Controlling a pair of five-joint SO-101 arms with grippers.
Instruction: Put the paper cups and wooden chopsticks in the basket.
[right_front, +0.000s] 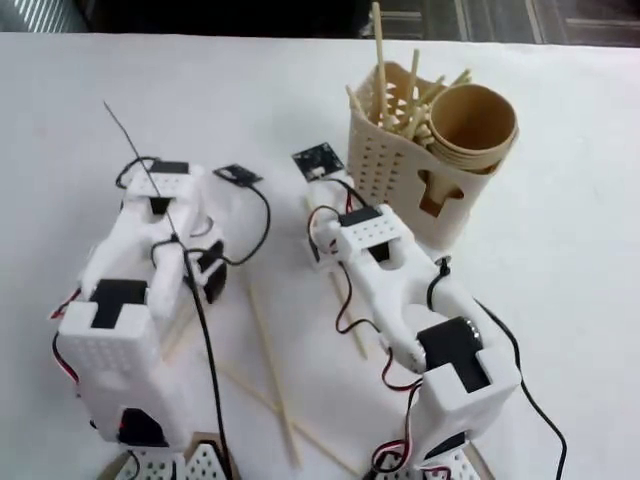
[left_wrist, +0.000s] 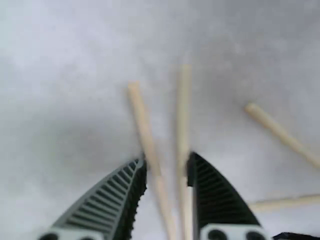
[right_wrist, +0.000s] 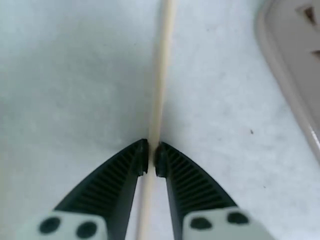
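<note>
Left gripper (left_wrist: 166, 165): I'm seeing its fingers standing apart, straddling two loose chopsticks (left_wrist: 145, 130) lying on the table (left_wrist: 60, 75).
Right gripper (right_wrist: 152, 152): pinching one wooden chopstick (right_wrist: 162, 75).
Basket (right_front: 385, 165): standing beyond, holding paper cups (right_front: 475, 125) and upright sticks (right_front: 378, 60).

The left gripper (left_wrist: 166, 164) stands with its jaws apart over the white table (left_wrist: 60, 75). Between the jaws lie two wooden sticks: the slanted chopstick (left_wrist: 145, 130) seems to touch one finger, and the straight chopstick (left_wrist: 184, 115) lies close beside the other. A third chopstick (left_wrist: 282, 134) and a fourth chopstick (left_wrist: 282, 202) lie apart from them.
</note>
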